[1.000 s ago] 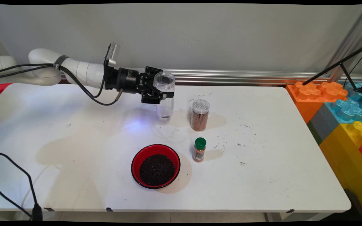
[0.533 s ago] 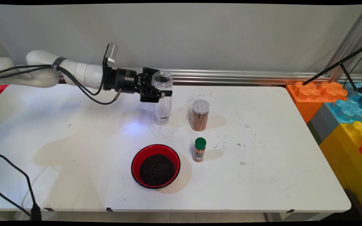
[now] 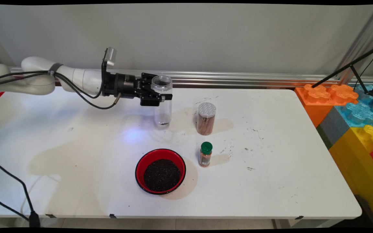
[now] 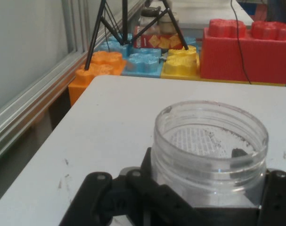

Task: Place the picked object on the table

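We observed the gripper (image 3: 161, 97) reaching in horizontally from the table's left end, its two fingers closed on the upper part of a clear plastic jar (image 3: 163, 111), just below the open threaded mouth. The jar stood upright toward the far edge of the table (image 3: 287, 168), left of the middle of its length. We could not tell whether its base rested on the surface or hung just above it. The jar had no lid and was nearly empty: only a few dark specks lay at its bottom, which the hand view confirmed.

A red bowl (image 3: 137, 170) filled with dark granules sat well apart from the jar, nearer the near edge. A tall capped jar of brown sticks (image 3: 206, 119) stood near the held jar, on the side toward the right end. A small green-capped bottle (image 3: 205, 154) stood just beside the bowl. Dark crumbs were scattered toward the right end.

Compared with the frames from one second and half a second before, the gripper and jar had shifted toward the left end. The jar, then slightly tilted, was now vertical. The bowl, the jar of sticks and the bottle had not moved.
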Tool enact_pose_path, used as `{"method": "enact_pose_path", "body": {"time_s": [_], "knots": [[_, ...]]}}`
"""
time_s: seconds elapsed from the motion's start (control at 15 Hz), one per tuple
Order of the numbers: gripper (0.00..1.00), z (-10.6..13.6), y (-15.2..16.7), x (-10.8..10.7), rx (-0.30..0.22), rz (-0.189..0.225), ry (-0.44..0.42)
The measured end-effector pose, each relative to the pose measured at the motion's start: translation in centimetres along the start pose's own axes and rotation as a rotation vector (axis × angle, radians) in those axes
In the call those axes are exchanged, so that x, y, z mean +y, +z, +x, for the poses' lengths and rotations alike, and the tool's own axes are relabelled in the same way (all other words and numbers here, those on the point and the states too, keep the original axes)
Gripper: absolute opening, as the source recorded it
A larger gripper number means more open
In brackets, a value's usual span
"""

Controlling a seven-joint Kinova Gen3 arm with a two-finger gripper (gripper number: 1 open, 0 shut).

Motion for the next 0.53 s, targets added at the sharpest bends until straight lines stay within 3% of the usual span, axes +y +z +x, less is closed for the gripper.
{"method": "enact_pose_path", "body": {"time_s": [0.53], "knots": [[0.00, -2.1, -0.9, 0.6, -0.007, 0.022, -0.025]]}}
